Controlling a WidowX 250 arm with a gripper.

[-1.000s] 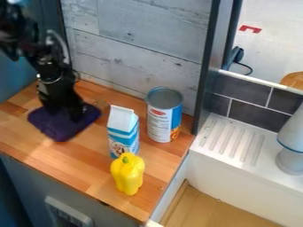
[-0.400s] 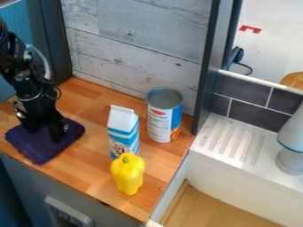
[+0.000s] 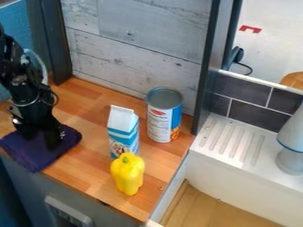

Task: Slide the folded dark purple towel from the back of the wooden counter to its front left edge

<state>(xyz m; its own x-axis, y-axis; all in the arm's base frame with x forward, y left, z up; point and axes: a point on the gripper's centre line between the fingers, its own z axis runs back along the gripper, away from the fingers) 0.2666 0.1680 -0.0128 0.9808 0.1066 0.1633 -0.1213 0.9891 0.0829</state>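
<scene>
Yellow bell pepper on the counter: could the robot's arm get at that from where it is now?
Probably yes. The gripper is down at the purple cloth, with bare wooden counter between it and the yellow bell pepper, whose top looks uncovered. The carton close behind might crowd it, though.

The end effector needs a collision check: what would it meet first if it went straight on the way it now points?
Most likely the cloth: the end effector points down at it and may be touching it, though the depth is unclear.
</scene>
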